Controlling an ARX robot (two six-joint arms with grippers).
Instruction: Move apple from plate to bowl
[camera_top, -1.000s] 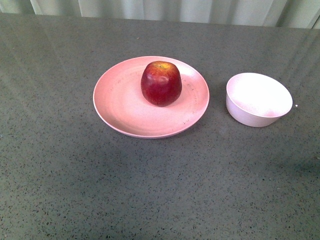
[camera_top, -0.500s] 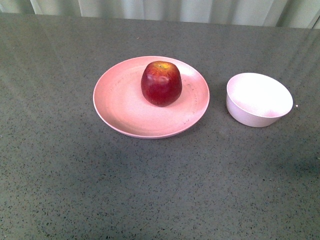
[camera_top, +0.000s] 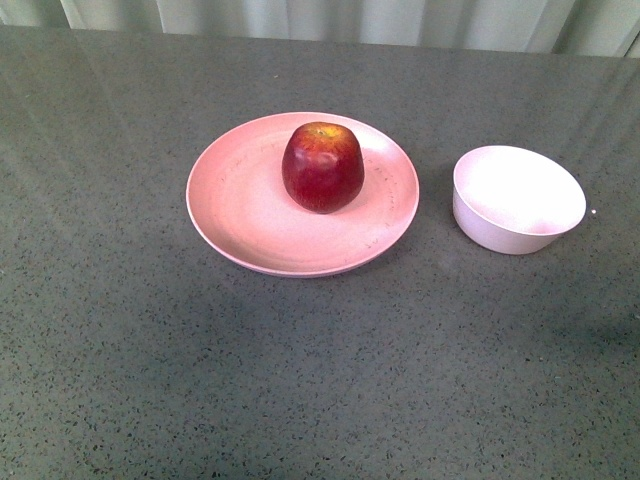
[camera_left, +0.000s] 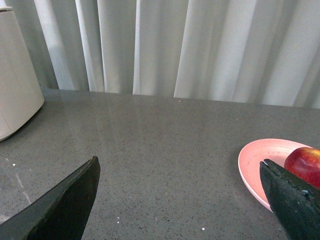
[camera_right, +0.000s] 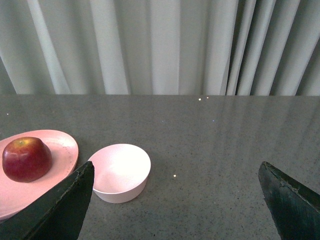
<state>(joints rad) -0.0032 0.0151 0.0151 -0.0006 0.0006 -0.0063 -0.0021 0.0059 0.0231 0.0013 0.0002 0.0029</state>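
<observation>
– Left end effector (camera_left: 177, 200) and right end effector (camera_right: 175, 207): how do they stand?
– Both are spread wide over bare counter (camera_top: 300, 380) and hold nothing. Neither shows in the front view, so I cannot tell how high they hang.
– Where is the apple?
– The apple (camera_top: 322, 167) stands on the plate (camera_top: 240, 215), stem dip up, a little past the plate's middle. It is round, with no long axis to line up on, so I judge a grasp from above would suit.
– Which arm is nearer?
– It's hard to call. The apple sits about dead ahead, inward of both arms. The bowl (camera_top: 518, 198) is empty, just beside the plate on the robot's right, not touching it. I lean to the right arm, since its camera takes in the apple and the bowl together.
– What is hidden?
– In the left wrist view a finger (camera_left: 292, 200) covers part of the apple and the bowl is out of frame. Both wrist views cut the plate off. A pale bulky thing (camera_left: 15, 75) on the counter is also cut off, and I cannot tell what it is. Behind everything hangs a curtain (camera_top: 300, 18).
</observation>
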